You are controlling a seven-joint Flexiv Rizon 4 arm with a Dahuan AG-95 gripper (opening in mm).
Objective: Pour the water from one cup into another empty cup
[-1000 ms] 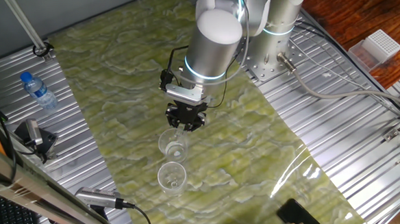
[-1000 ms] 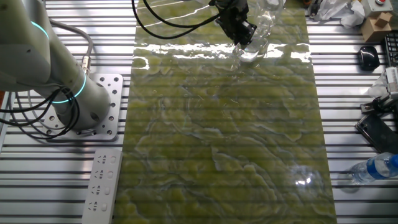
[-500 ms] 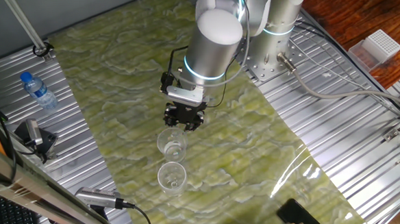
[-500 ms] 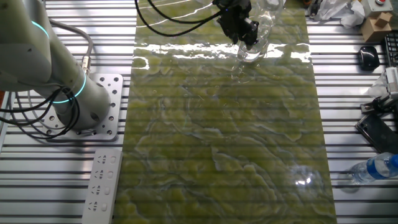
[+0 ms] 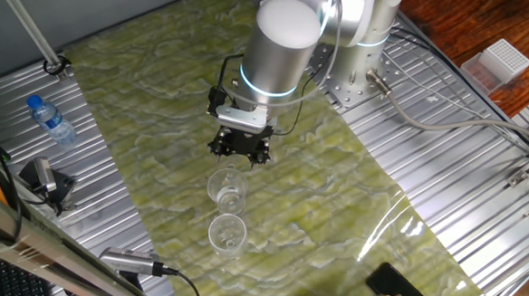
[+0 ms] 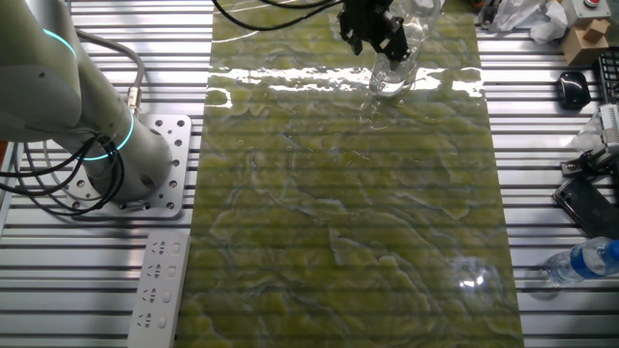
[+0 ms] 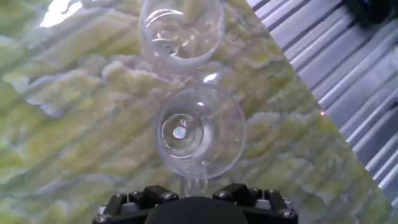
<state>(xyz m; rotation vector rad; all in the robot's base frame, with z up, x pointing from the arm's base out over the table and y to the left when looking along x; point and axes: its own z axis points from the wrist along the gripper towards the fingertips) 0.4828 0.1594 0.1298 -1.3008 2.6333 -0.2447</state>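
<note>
On the green marbled bench [image 5: 154,108], we saw two clear glass cups standing upright side by side: the nearer cup [image 7: 199,131] just below the black two-finger pincer [image 5: 239,149], the farther cup [image 7: 181,29] beyond it. The pincer hovered above the nearer cup, gripping nothing; its jaws stood a little over half open. We could not make out the water in either cup.
</note>
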